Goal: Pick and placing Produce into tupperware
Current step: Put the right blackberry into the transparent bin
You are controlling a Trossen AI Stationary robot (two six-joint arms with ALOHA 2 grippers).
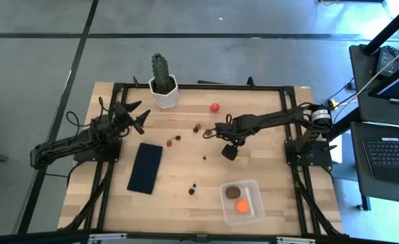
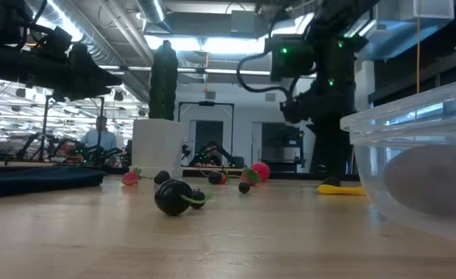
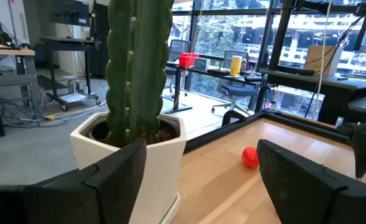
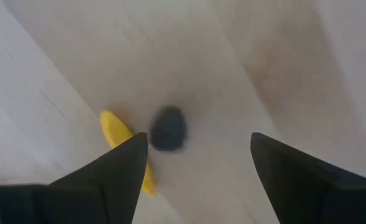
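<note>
**A:** Where does the produce stand against the tupperware?

**B:** Inside it lie an orange ball and a brown lump. Outside, going away from the tupperware: two dark berries near its cactus-side edge, one tiny dark bit farther off, then a scatter of red and dark pieces beside the navy rectangle, and the red ball farthest away, near the cactus pot.

**A:** And the grippers?

**B:** The right gripper hangs over the table well apart from the tupperware, jaws spread and holding nothing. Between them, on the wood, sit a dark berry and a thin yellow piece. The left gripper waits by the cactus, far from the tupperware, jaws released too.

**A:** What could go wrong?

**B:** I'd judge the berry and the yellow piece lie so close that one finger may come down on the yellow piece, flicking it away or pinching both. The berry is small and round, so closing off-centre could squirt it out sideways.

**A:** Any writing to read?

**B:** None I can make out, on the things or in the room behind.
</note>
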